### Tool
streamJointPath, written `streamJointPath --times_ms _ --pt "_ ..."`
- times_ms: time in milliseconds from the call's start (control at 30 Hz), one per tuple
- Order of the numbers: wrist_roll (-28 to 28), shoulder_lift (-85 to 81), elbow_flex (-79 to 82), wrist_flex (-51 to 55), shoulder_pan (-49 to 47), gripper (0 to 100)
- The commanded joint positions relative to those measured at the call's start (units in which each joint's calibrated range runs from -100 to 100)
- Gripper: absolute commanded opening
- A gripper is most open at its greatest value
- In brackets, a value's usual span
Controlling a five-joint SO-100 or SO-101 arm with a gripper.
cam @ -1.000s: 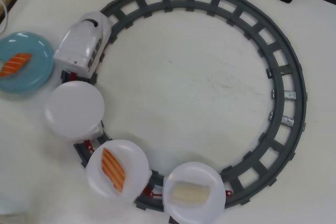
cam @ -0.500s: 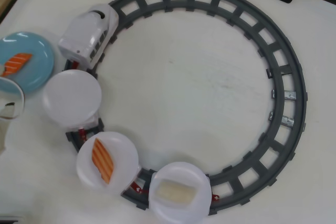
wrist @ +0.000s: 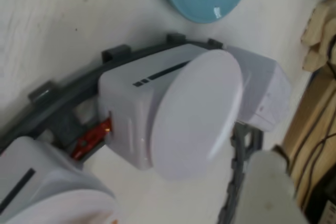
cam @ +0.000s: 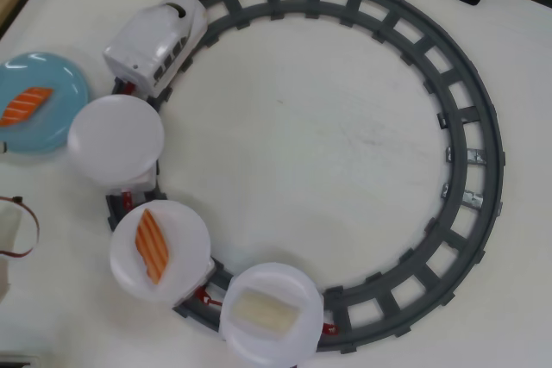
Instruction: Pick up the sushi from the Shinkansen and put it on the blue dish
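I can't tell my gripper's state; the wrist view shows the empty first plate-car [wrist: 194, 111]. One salmon nigiri [cam: 24, 105] already lies on the blue dish [cam: 65, 84] at 9 o'clock in the overhead view. Another salmon nigiri [cam: 153, 245] rides the Shinkansen's [cam: 155, 45] middle plate at 7 o'clock (cream piece [cam: 263, 310] behind), and the table edge crowds the dish.

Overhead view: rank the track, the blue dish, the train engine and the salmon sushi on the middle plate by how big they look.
1. Track, largest.
2 and 3. Blue dish, partly cut off at the edge, and train engine: too close to rank.
4. Salmon sushi, smallest.
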Motion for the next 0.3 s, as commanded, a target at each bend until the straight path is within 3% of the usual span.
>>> streamJointPath --times_ms 0,267 --pt "-0.49 0.88 -0.36 -1.06 0.11 25" --pt "-0.49 1.05 -0.36 -1.06 -0.06 25"
